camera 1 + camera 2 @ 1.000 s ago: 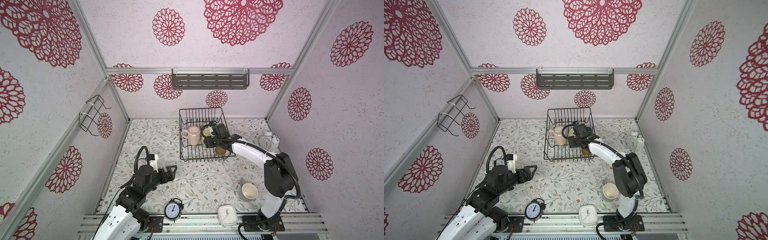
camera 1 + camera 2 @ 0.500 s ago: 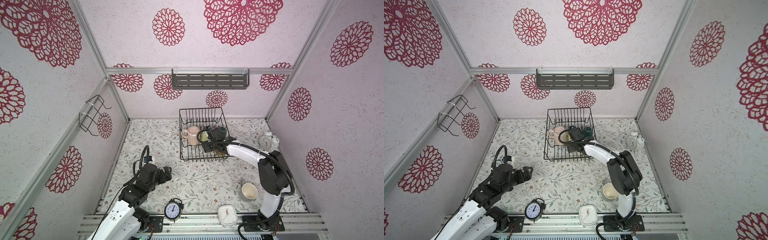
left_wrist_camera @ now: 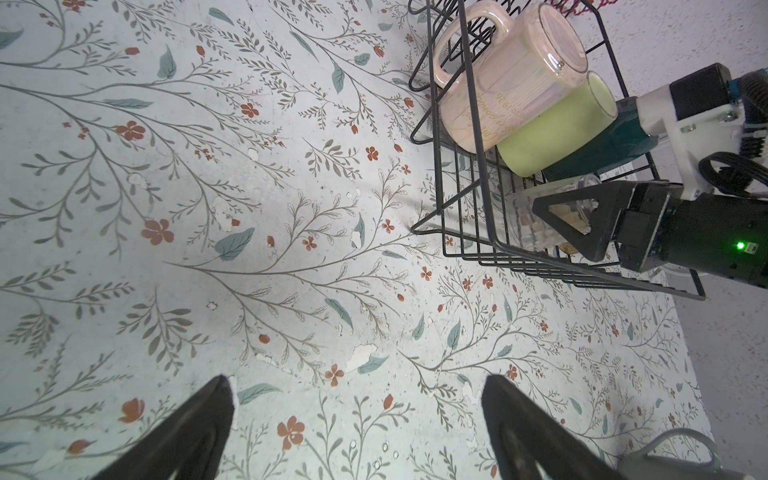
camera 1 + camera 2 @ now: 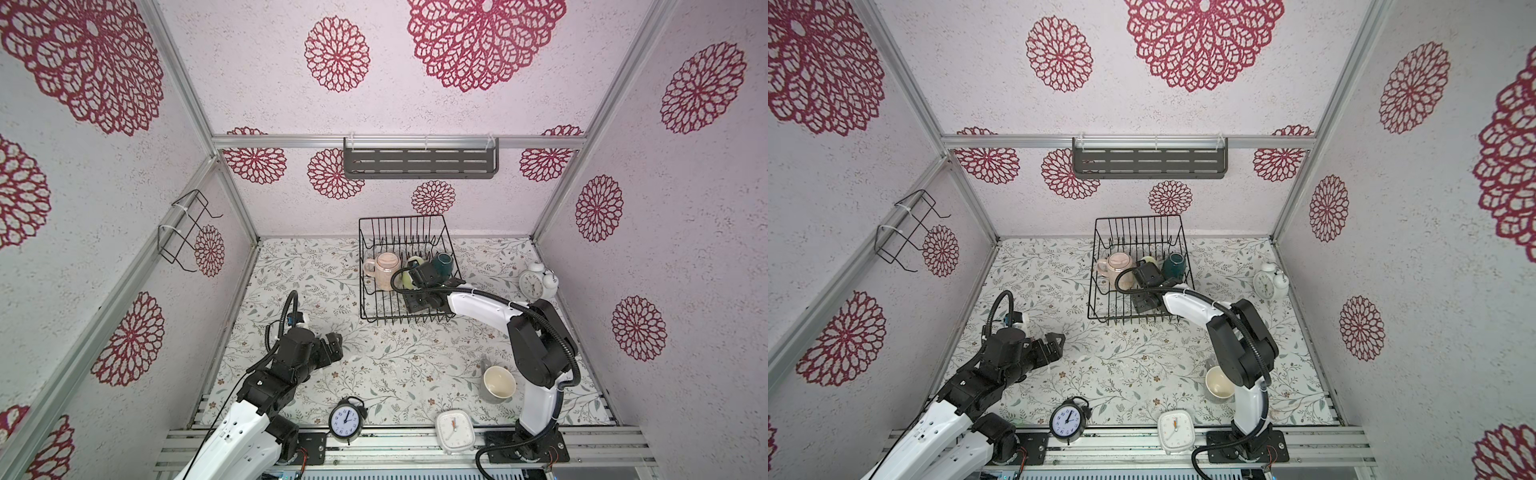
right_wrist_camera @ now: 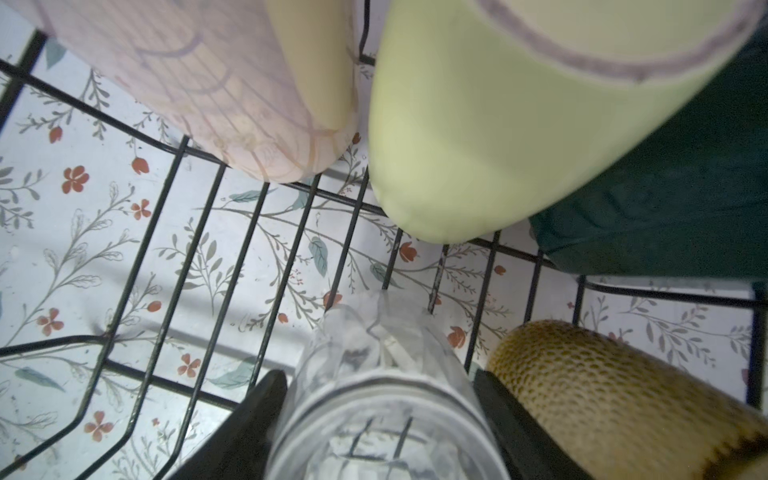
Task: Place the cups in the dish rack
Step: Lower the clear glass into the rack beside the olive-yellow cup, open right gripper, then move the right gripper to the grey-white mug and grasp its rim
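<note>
The black wire dish rack [image 4: 365, 291] [image 4: 1096, 291] stands at the back middle. In it lean the pale pink mug [image 4: 386, 270] [image 3: 511, 75], the yellow-green mug [image 3: 552, 133] [image 5: 498, 124] and the dark teal mug [image 4: 444, 262] [image 5: 665, 208]. My right gripper [image 5: 380, 382] [image 4: 415, 305] reaches into the rack's front, its fingers tight along both sides of the small clear glass [image 5: 382, 395] [image 3: 528, 224], which lies on the rack floor. The amber tumbler [image 5: 602, 395] lies right beside it. The grey mug [image 4: 496, 382] [image 4: 1219, 382] stands on the mat by the right arm's base. My left gripper [image 3: 357, 386] [image 4: 334, 345] hangs open and empty over the mat.
A black alarm clock [image 4: 345, 420] and a white square clock [image 4: 455, 430] sit at the front edge. A white twin-bell clock [image 4: 536, 283] stands by the right wall. A grey slotted shelf [image 4: 419, 162] hangs on the back wall and a small wire holder [image 4: 187, 232] on the left wall.
My right gripper has come down toward the rack's front with the clear glass. The left arm has turned slightly and its gripper has stayed open.
</note>
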Available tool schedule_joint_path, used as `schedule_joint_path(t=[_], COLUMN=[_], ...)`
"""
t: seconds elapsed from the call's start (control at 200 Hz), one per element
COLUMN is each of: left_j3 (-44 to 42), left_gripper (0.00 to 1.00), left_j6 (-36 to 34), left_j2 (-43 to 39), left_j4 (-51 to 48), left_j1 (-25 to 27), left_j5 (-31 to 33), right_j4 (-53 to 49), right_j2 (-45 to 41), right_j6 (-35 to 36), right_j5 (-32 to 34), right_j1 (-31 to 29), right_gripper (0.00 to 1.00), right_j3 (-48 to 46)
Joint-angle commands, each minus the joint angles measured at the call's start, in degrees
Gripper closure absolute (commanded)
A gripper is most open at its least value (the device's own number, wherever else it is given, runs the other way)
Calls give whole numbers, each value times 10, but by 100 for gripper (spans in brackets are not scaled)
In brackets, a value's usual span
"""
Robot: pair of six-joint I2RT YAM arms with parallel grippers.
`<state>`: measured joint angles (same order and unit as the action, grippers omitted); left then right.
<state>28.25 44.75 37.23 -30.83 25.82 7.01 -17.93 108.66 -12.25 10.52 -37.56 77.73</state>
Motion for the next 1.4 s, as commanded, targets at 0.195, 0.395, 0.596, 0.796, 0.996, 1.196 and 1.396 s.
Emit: schedule_joint_path(t=[0.195,0.395,0.596,0.796,0.996,1.196,1.396], left_j3=[18,22,13,0,-2,-6,-12], left_gripper=[3,3,3,3,3,3,3], left_j6=[9,14,33,60,74,85,84], left_j2=[-16,-36,-69,-59,-45,-52,-62], left_j4=[-2,-3,34,39,41,34,31], left_j1=[-4,-4,-3,-3,-2,-1,-1], left_j5=[9,0,-36,-33,-46,-47,-34], right_j4=[-18,-34,-48,-36,-236,-456,-512], right_j2=[-31,-100,-222,-382,-450,-429,-453], right_j6=[-29,-38,-61,-96,-272,-438,-468], right_j5=[-9,-12,96,164,68,41,-47], right_j1=[-2,-4,-4,9,96,99,98], right_gripper=[14,2,1,1,1,2,11], right_j3=[18,3,-35,-161,-193,-193,-221])
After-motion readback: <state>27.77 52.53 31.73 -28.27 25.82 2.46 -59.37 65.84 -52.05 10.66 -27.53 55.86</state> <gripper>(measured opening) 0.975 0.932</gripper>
